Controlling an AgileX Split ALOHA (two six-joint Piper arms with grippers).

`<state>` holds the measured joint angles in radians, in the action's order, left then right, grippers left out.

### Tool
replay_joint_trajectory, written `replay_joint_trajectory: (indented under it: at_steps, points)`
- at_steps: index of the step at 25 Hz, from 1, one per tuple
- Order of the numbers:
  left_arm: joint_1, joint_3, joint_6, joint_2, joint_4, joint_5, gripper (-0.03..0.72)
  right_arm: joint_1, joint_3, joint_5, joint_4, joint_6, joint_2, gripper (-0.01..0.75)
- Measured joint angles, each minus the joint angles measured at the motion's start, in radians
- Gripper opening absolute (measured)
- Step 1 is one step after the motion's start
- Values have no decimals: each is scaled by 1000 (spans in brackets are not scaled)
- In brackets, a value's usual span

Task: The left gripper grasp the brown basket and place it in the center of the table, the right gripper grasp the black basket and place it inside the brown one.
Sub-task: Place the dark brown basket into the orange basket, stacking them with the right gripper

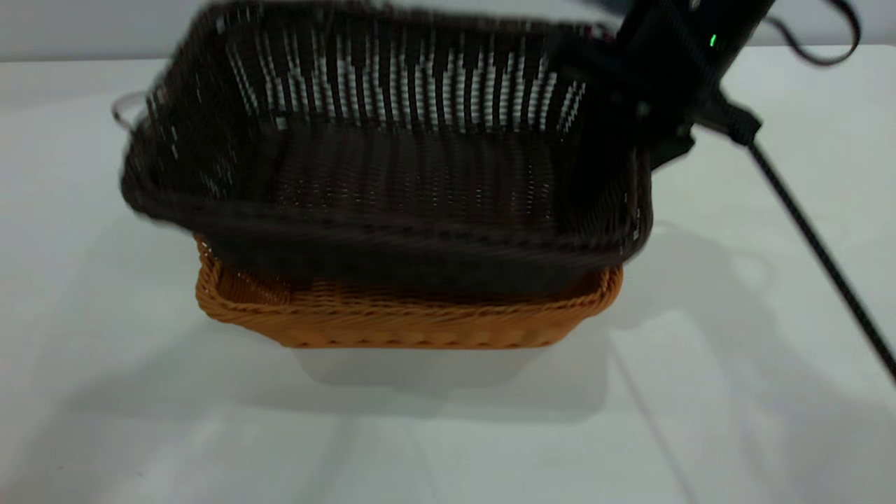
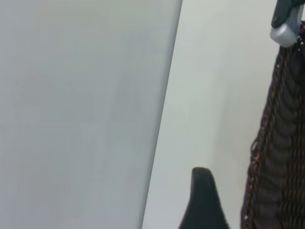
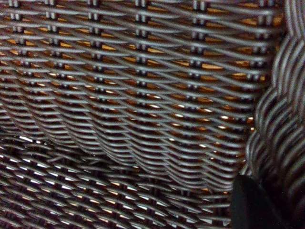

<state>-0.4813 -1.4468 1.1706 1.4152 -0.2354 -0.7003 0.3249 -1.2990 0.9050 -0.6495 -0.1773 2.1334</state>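
Observation:
The black basket [image 1: 392, 175] hangs tilted, its lower part inside the brown basket [image 1: 392, 322], which rests on the table [image 1: 700, 420] near the middle. My right gripper [image 1: 633, 136] is shut on the black basket's right end rim. In the right wrist view one of its fingers [image 3: 257, 205] lies against the braided rim [image 3: 281, 119], and orange shows through the dark weave [image 3: 143, 95]. My left gripper [image 2: 238, 210] is out of the exterior view. It is open and empty, with its fingers high above the table.
A thin black cable [image 1: 819, 252] runs from the right arm down across the table at the right. A small wire loop [image 1: 126, 112] sticks out at the black basket's left end. Bare tabletop lies in front and to both sides.

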Motion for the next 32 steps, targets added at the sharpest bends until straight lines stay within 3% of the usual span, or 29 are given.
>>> replay_joint_trajectory:
  at_steps: [7, 12, 15, 23, 28, 32]
  points:
    - [0, 0, -2, 1, 0, -3, 472, 4, -3, -102, 39, -16, 69, 90]
    - [0, 0, -3, 1, -1, -3, 472, 5, -38, -105, 96, -20, 71, 108]
    - [0, 0, -3, 1, -1, -3, 472, 5, -85, -67, 121, -20, 71, 160]
    - [0, 0, -6, 1, -1, -3, 472, 5, -150, 28, 157, -25, 71, 394]
    - [0, 0, -6, 1, -1, -3, 472, 5, -163, 44, 297, 4, 67, 457]
    - [0, 0, -7, -1, 0, -3, 472, 5, -245, 135, 428, 62, 33, 465]
